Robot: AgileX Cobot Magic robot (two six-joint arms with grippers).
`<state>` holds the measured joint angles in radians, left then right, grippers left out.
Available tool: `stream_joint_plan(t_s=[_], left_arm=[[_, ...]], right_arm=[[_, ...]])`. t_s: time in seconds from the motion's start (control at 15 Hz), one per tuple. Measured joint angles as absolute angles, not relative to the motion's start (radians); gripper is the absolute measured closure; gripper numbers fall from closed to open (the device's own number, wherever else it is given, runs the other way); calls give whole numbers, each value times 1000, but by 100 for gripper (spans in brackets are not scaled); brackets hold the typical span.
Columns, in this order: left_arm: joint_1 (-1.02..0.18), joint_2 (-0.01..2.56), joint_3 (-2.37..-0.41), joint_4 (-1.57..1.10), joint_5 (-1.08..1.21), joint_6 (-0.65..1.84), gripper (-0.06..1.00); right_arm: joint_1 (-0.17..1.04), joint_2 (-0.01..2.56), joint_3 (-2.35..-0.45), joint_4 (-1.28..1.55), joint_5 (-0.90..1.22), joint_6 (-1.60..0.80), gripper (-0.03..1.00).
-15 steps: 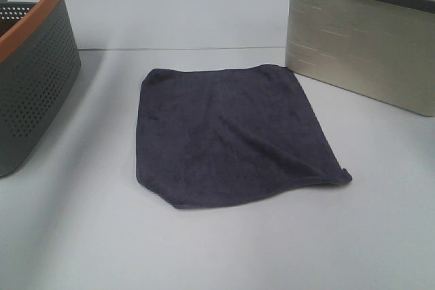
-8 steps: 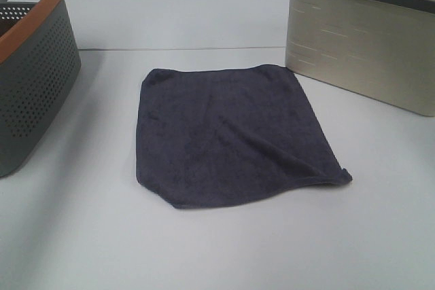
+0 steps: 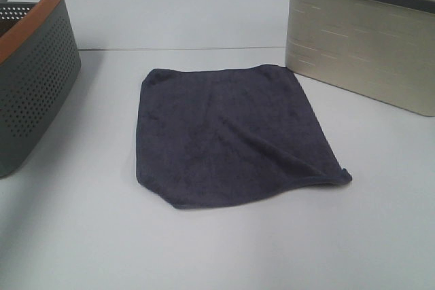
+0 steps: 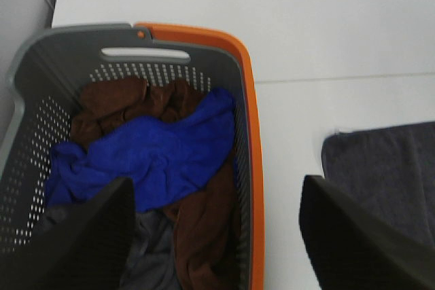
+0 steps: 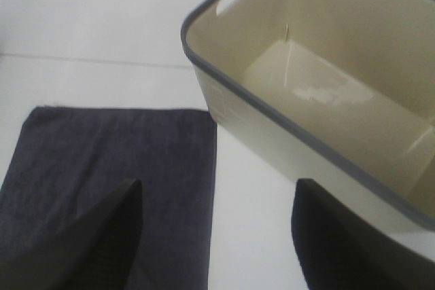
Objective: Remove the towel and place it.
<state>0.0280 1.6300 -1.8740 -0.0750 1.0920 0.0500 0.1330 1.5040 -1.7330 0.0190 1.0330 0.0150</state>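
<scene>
The towel (image 3: pixel 231 137) lies spread flat on the white table (image 3: pixel 204 249), between the two baskets and touching the right one. It is dark charcoal with a stitched hem; its near right corner is slightly lifted and curled, and a shallow fold runs diagonally toward that corner.

To the left stands a grey perforated basket (image 3: pixel 34 93) with an orange rim. The left wrist view shows that it holds crumpled cloths: a blue cloth (image 4: pixel 149 157) on top of a brown cloth (image 4: pixel 200 229). To the right stands a beige basket (image 3: pixel 360 49) with a dark grey rim; the right wrist view shows its bare interior.

Neither arm appears in the high view. The left gripper's (image 4: pixel 214 242) jaws stand wide apart and hold nothing; they hang above the orange rim of the grey basket, with the towel's edge beside one finger. The right gripper's (image 5: pixel 214 242) jaws are likewise spread wide and empty, hovering over the towel's edge just beside the beige basket's wall.
</scene>
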Motion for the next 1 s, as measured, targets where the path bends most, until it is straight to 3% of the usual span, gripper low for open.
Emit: stream_joint_plan(t_s=[0.2, 0.47, 1.0], left_arm=[[28, 1604, -1874, -82, 1208, 58, 29], [28, 1490, -1792, -96, 1213, 50, 29], [28, 953, -1083, -93, 1072, 49, 29]], right_arm=[[40, 1502, -1731, 46, 1202, -23, 33], [36, 1386, -1633, 83, 1213, -40, 33], [36, 917, -1147, 82, 1160, -92, 33]])
